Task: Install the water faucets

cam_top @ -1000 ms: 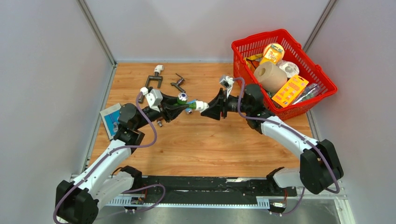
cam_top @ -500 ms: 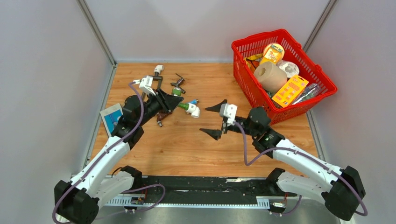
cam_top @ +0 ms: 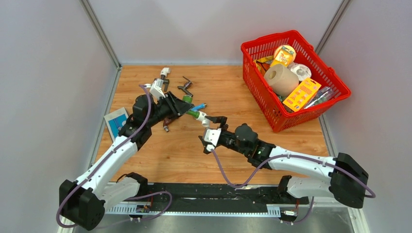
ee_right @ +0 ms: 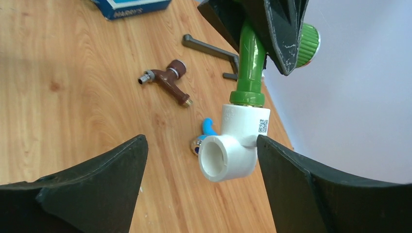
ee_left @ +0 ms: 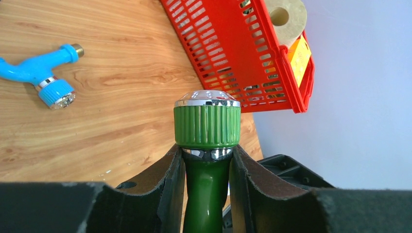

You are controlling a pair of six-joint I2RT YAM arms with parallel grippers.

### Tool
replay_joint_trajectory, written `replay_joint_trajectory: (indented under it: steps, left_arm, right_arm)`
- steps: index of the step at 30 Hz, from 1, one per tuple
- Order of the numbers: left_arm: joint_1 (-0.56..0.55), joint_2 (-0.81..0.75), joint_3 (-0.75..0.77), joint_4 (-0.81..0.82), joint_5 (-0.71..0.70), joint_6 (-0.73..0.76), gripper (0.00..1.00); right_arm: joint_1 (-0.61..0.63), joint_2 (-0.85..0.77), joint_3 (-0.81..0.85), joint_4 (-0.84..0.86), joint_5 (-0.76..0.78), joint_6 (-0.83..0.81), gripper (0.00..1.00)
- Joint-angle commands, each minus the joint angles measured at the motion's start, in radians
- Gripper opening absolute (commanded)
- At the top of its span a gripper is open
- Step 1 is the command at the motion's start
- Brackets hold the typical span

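My left gripper point(ee_left: 206, 162): around the faucet point(ee_left: 207, 126), above the table point(cam_top: 194, 160), left of centre.
Elbow fitting point(ee_right: 233, 141): on that faucet's end, between my right gripper's point(cam_top: 213, 132) fingers.
Second faucet point(ee_left: 43, 80): on the table, beyond the held one.
Third faucet point(ee_right: 167, 80): on the table, near side of my left gripper.
Basket point(cam_top: 272, 116): far right corner.
Box point(cam_top: 116, 124): left edge.

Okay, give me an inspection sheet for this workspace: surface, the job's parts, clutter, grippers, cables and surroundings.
Surface: wooden table top, no spills seen.
Job's things: green faucet held off the table, with a white elbow fitting on its end; blue faucet, brown faucet and dark grey faucet lie loose on the wood.
Clutter: red basket at the far right holds a paper roll and packets; blue box at the left edge.
Grippers: left gripper shut on the green faucet; right gripper open, jaws either side of the elbow, not touching it.
Cables: purple cables loop along both arms, no snag seen.
Surroundings: grey walls; nothing else seen.
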Motion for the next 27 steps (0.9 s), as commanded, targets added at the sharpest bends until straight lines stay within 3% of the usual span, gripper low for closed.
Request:
replay_joint_trajectory:
  steps: [1, 8, 14, 20, 24, 25, 27]
  left_arm:
    - [0.0, 0.0, 0.061, 0.046, 0.057, -0.047, 0.0]
    - [0.002, 0.009, 0.079, 0.042, 0.121, -0.056, 0.0]
    - [0.0, 0.025, 0.099, 0.013, 0.149, -0.038, 0.0]
    - [0.002, 0.037, 0.131, -0.018, 0.15, 0.075, 0.0]
    - [0.002, 0.042, 0.153, 0.009, 0.205, 0.263, 0.0]
    - [0.0, 0.042, 0.16, 0.034, 0.253, 0.339, 0.0]
    - [0.002, 0.043, 0.166, 0.074, 0.349, 0.46, 0.0]
  right_arm:
    - [0.046, 0.061, -0.004, 0.168, 0.234, -0.132, 0.87]
    - [0.069, 0.141, -0.045, 0.36, 0.354, -0.165, 0.78]
    - [0.069, 0.182, -0.044, 0.405, 0.383, -0.191, 0.73]
    - [0.063, 0.123, 0.019, 0.211, 0.233, -0.111, 0.4]
    - [0.01, 0.083, 0.108, 0.005, -0.012, 0.027, 0.07]
    - [-0.015, 0.075, 0.125, -0.029, -0.069, 0.065, 0.01]
    - [-0.071, 0.055, 0.143, -0.063, -0.215, 0.14, 0.0]
